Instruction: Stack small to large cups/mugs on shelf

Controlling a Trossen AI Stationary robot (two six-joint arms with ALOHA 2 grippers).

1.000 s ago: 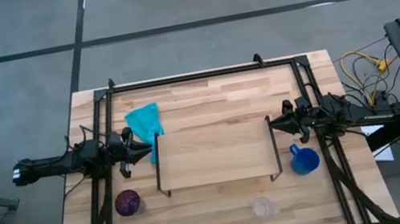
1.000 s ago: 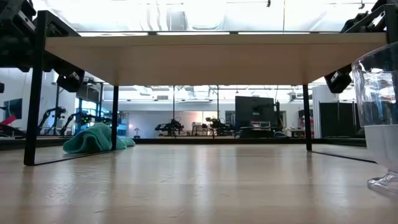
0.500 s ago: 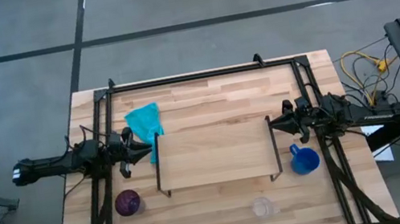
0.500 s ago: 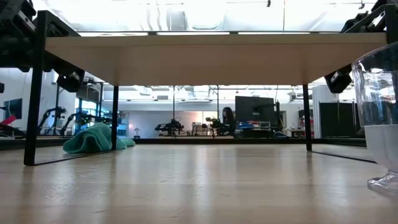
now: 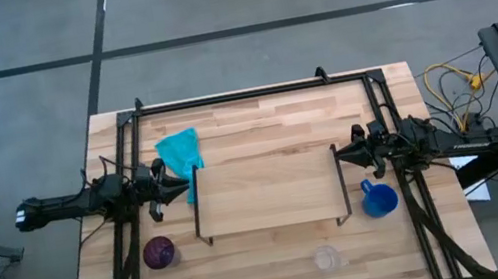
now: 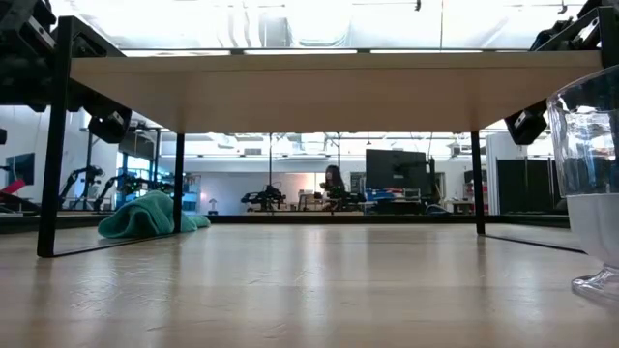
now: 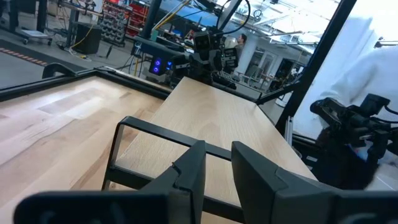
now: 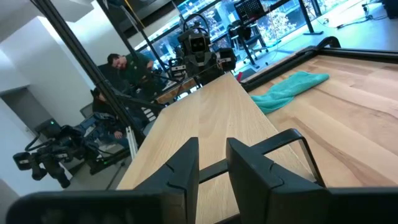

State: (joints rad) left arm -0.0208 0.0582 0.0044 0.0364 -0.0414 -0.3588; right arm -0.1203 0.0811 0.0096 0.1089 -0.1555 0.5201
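The shelf (image 5: 268, 192), a light-wood board on black wire legs, stands mid-table. The purple cup (image 5: 159, 253) stands on the table near the shelf's near-left corner. The blue mug (image 5: 379, 199) stands by the shelf's near-right corner. The clear glass cup (image 5: 327, 259) stands near the front edge and looms close in the low view (image 6: 590, 184). My left gripper (image 7: 219, 149) hovers level at the shelf's left end, and my right gripper (image 8: 212, 146) hovers at its right end. Both point inward, are empty, and have a narrow gap between the fingers.
A teal cloth (image 5: 180, 153) lies crumpled at the far left, just behind the shelf's left end. A black frame (image 5: 251, 91) runs round the tabletop. Cables (image 5: 453, 85) lie off the right side. People (image 8: 124, 65) sit in the room beyond.
Neither arm nor any cup has moved. A person far back in the room has walked across behind the table.
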